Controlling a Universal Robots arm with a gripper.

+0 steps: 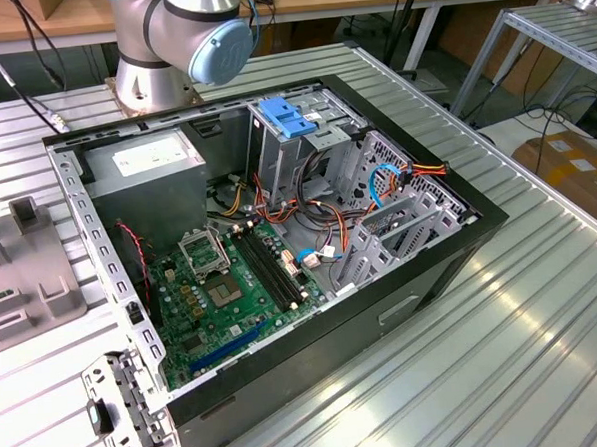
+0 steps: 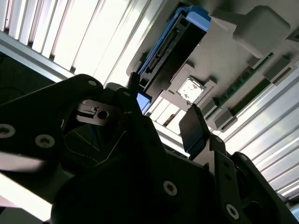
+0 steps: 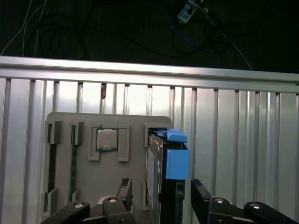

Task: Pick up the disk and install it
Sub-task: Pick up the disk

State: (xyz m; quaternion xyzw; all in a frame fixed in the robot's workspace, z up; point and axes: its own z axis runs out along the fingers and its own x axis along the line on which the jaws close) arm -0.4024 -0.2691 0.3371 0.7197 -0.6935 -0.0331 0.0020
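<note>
The disk [image 3: 161, 163] stands on edge in a slot of a grey holder tray [image 3: 133, 123], with its blue plastic rail [image 3: 177, 161] facing the camera. My gripper [image 3: 162, 189] is open just above it. Its two dark fingers [image 3: 124, 192] straddle the disk's near end with a gap on each side. In the second wrist view the disk [image 2: 180, 46] sits beyond the gripper [image 2: 162, 100], one black pad [image 2: 191, 128] close to the lens. The open computer case [image 1: 460, 250] lies on the slatted table in the exterior view.
The holder tray [image 1: 26, 283] also carries a processor chip [image 3: 106, 139] and memory sticks [image 3: 51, 168]. Inside the case are a grey power-supply box [image 1: 146, 171], a motherboard [image 1: 222, 288], loose cables and a drive cage topped by a light-blue latch [image 1: 286, 117]. The arm's base [image 1: 179, 39] stands behind the case.
</note>
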